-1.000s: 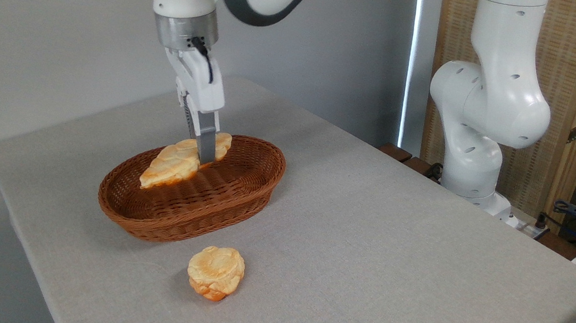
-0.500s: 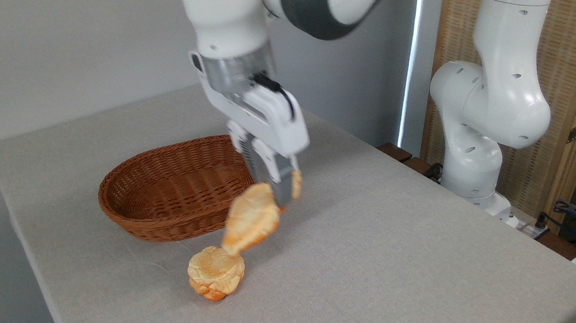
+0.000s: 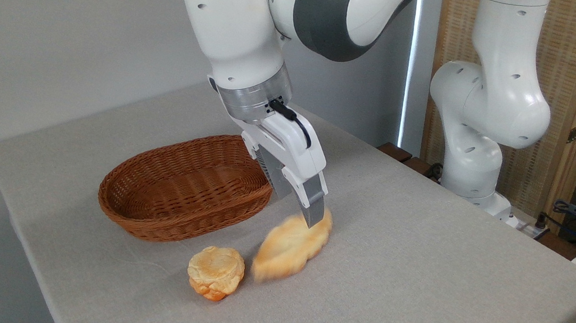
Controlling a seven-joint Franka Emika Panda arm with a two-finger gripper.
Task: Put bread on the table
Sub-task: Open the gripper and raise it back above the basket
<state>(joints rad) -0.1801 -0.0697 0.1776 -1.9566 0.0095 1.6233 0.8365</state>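
Gripper (image 3: 312, 218): tilted down to the right, jaws open at the far end of the bread (image 3: 289, 247). Bread: blurred, low over or on the table (image 3: 416, 260); contact cannot be told. It lies right of the wicker basket (image 3: 183, 193) and just right of the round bun (image 3: 215, 272), apart from both. Basket: on the table, left of the gripper. Bun: on the table, near side of the basket

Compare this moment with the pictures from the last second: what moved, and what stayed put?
The claw, shut on the bread, carried it up out of the basket and rightward, then lowered it toward the table beside the round bun and opened. The bread is blurred, so contact with the table is unclear. Basket and bun did not move.
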